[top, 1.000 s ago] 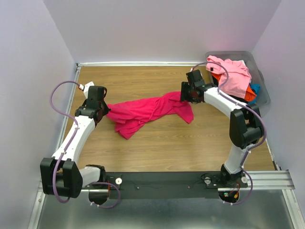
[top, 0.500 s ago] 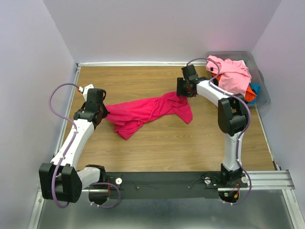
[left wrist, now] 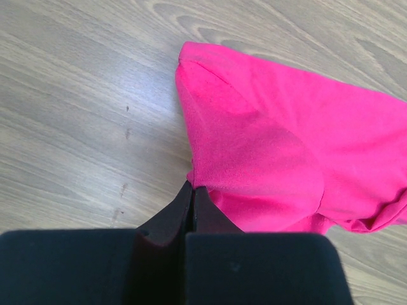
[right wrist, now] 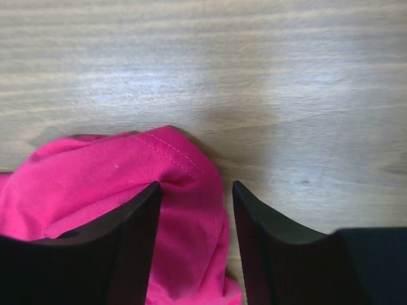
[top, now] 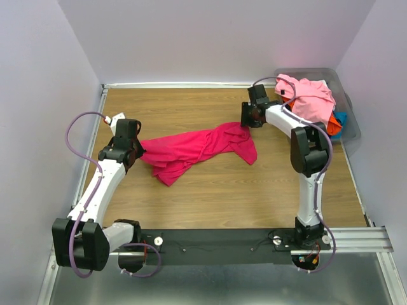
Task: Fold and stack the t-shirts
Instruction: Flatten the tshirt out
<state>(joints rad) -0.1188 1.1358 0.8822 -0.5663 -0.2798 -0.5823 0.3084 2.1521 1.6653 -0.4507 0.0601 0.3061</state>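
Wooden table [top: 210,203]: magenta shirt [top: 191,149] lies crumpled, well left of the bin [top: 350,124]. Left gripper [left wrist: 193,188] clamps the end farthest from the bin; right gripper [right wrist: 196,185], jaws apart, straddles the bin-side hem. Other shirts [top: 306,96] heap in the bin.

table: wood-grain laminate top [top: 210,197], brown, fills the enclosure floor
back wall: plain pale lavender panel [top: 216,38], meets the table's far edge
left wall: same lavender [top: 38,114], slopes inward in the top view
right wall: same lavender [top: 385,127]
edge trim: silver metal strip [top: 178,84] along the far and left table edges
near edge: brushed metal sheet [top: 222,286] below the table
bin: grey plastic bin [top: 351,124], far right corner, against the right wall
light: diffuse, soft whitish glare [left wrist: 146,95] on the wood, shadows soft
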